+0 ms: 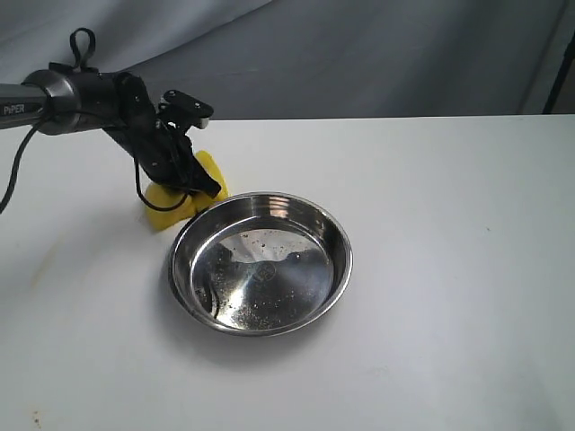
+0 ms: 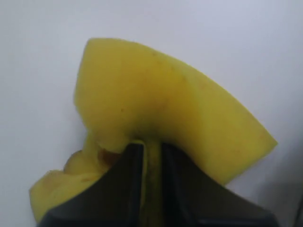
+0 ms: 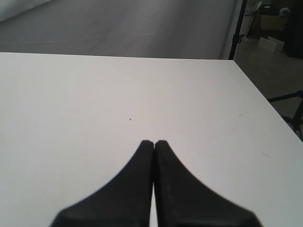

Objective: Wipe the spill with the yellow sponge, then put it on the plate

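Nearest the exterior camera lies the bare front of the white tabletop (image 1: 449, 359), and on it, a little left of the frame's centre, sits the round shallow stainless-steel plate (image 1: 340, 269), upright, with its speckled bottom reflecting the surroundings. Just beyond the plate's upper-left rim is the bright yellow foam sponge (image 1: 169, 214), its lower corner down on the table; whether it touches the rim I cannot tell. Above it, the black left gripper (image 1: 199, 184) is clamped on the sponge's upper part, tilted down from the silver and black arm (image 1: 63, 90) that reaches in from the upper left of the frame. From the left wrist camera, the two dark fingers of that gripper (image 2: 147, 146) pinch the sponge (image 2: 161, 94) in a narrow gap, so the foam buckles and fans out past the tips over the white surface, with faint brown marks near the pinched edge. At the right wrist camera, the right gripper (image 3: 154, 142) has its fingertips pressed together with nothing between them, above a bare stretch of the table (image 3: 94, 94). Farthest back hangs a grey cloth backdrop (image 1: 359, 54).
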`<state>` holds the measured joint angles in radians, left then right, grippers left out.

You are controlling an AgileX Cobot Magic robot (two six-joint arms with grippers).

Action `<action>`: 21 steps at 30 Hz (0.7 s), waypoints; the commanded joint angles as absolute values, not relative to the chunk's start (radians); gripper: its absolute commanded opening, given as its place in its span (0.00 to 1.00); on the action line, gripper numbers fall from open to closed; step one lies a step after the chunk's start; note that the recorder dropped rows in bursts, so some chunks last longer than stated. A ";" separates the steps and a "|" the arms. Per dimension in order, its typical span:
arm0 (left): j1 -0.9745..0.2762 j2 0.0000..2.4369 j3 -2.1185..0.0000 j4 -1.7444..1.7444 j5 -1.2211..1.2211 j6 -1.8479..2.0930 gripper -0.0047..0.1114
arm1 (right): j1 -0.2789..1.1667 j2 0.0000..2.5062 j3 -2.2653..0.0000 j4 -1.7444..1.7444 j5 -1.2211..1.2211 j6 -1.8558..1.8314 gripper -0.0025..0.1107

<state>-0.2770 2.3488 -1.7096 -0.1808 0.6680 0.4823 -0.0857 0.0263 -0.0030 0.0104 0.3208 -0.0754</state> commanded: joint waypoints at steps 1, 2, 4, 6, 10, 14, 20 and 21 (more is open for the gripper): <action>-0.318 2.401 -1.663 -0.219 0.956 0.479 0.04 | -0.090 0.021 0.000 0.000 0.319 -0.074 0.02; -0.318 2.398 -1.644 -0.202 0.968 0.470 0.04 | -0.090 0.021 0.000 0.000 0.319 -0.074 0.02; -0.318 2.396 -1.584 -0.152 0.959 0.419 0.04 | -0.090 0.021 0.000 0.000 0.319 -0.074 0.02; -0.318 2.396 -1.536 -0.097 0.935 0.368 0.04 | -0.090 0.021 0.000 0.000 0.319 -0.074 0.02; -0.318 2.396 -1.444 0.000 0.890 0.289 0.04 | -0.090 0.021 0.000 0.000 0.319 -0.074 0.02; -0.313 2.367 -1.338 0.133 0.793 0.162 0.04 | -0.090 0.021 0.000 0.000 0.319 -0.074 0.02; -0.238 2.258 -1.203 0.201 0.704 0.062 0.04 | -0.090 0.021 0.000 0.000 0.319 -0.074 0.02; -0.215 2.242 -1.191 0.201 0.708 0.060 0.04 | -0.090 0.021 0.000 0.000 0.319 -0.074 0.02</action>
<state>-0.2952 2.1966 -1.3031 0.1571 0.3511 0.0921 -0.0857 0.0263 -0.0030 0.0104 0.3208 -0.0754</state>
